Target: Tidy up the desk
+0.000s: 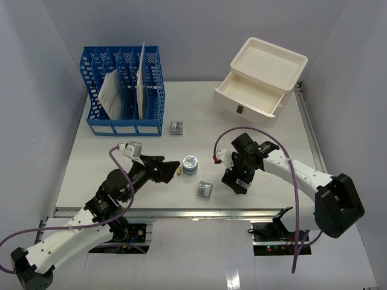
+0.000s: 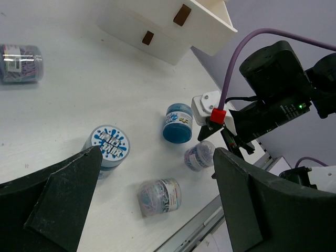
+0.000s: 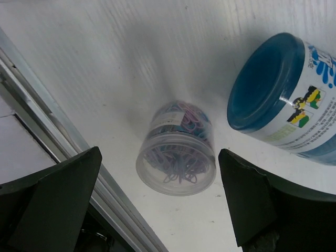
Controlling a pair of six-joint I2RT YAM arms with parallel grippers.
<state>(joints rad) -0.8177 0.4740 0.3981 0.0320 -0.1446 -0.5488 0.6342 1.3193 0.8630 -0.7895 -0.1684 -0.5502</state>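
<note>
Currently both the left gripper (image 2: 157, 157) and right gripper (image 3: 160, 155) stand released, empty, over the matte white rectangular desk (image 1: 199, 115). The clear round plastic tub of coloured paper clips (image 3: 176, 152) sits near the metal rail (image 1: 181, 212); if you close off-centre, it may skid off.

I see plain pale grey walls closing the scene in: a back wall (image 1: 193, 30), a left wall (image 1: 30, 90) and a right wall (image 1: 357, 72) around the desk (image 1: 193, 109). Below its near edge, my overhead view shows glossy white floor (image 1: 199, 260) with soft reflections. The light is even and diffuse, and shadows stay faint.
</note>
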